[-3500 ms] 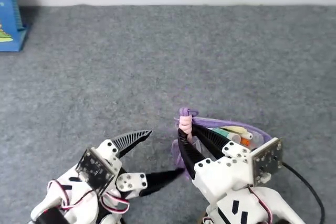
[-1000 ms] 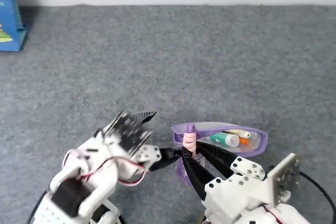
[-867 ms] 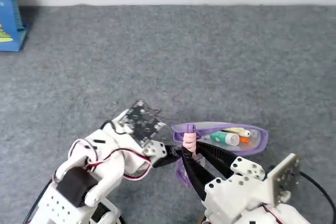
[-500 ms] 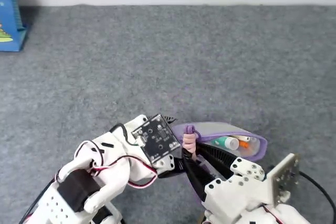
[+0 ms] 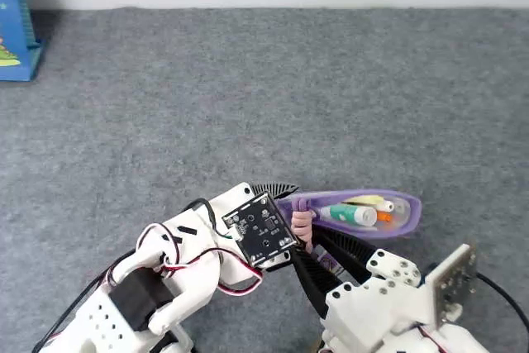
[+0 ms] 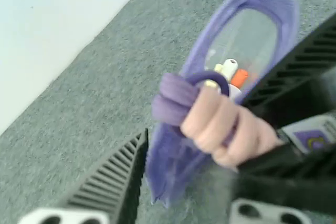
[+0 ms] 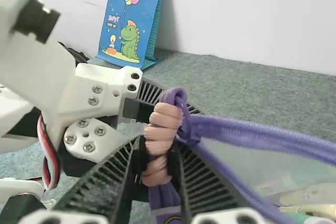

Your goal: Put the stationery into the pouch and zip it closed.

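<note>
My right end effector (image 7: 156, 153) is clamped on the pink charm (image 7: 159, 129) at the left end of the open purple pouch (image 5: 412, 214). The pouch lies near right on the tabletop (image 5: 248, 80) with pens (image 5: 351, 214) inside. My left end effector (image 6: 173, 182) is spread apart at that same end.

White plastic arms (image 5: 192, 280) with black ribbed gripper fingers (image 5: 307, 273), red-and-white cables (image 5: 177, 258), silver screws (image 7: 84, 141).

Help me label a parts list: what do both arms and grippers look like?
Both arms are white with black ribbed fingers. The left arm carries a black circuit board and red, white and black wires; the right arm has a pale board and a black cable.
</note>
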`<state>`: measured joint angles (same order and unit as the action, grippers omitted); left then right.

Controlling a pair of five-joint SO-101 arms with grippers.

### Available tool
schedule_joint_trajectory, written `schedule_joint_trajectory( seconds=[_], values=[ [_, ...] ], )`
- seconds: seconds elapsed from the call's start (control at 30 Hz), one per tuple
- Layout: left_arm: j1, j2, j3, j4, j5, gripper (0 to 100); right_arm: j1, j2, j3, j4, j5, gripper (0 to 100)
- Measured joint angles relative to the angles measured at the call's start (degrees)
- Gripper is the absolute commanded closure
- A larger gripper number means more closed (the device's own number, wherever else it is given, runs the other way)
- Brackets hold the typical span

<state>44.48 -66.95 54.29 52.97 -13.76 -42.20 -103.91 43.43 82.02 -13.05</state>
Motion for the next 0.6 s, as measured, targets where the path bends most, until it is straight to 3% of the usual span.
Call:
schedule_joint_trajectory(
  seconds=[0.17, 0.43, 0.6],
  values=[
    [0.0, 0.2, 0.0, 0.0, 0.0, 99, 0.0, 0.0, 0.0, 0.0, 0.0, 99.1],
    [0.2, 0.2, 0.0, 1.5, 0.1, 99, 0.1, 0.0, 0.0, 0.0, 0.0, 99.1],
    [0.3, -0.5, -0.1, 4.1, 0.1, 99, 6.0, 0.0, -1.8, 0.0, 0.0, 99.1]
  ],
)
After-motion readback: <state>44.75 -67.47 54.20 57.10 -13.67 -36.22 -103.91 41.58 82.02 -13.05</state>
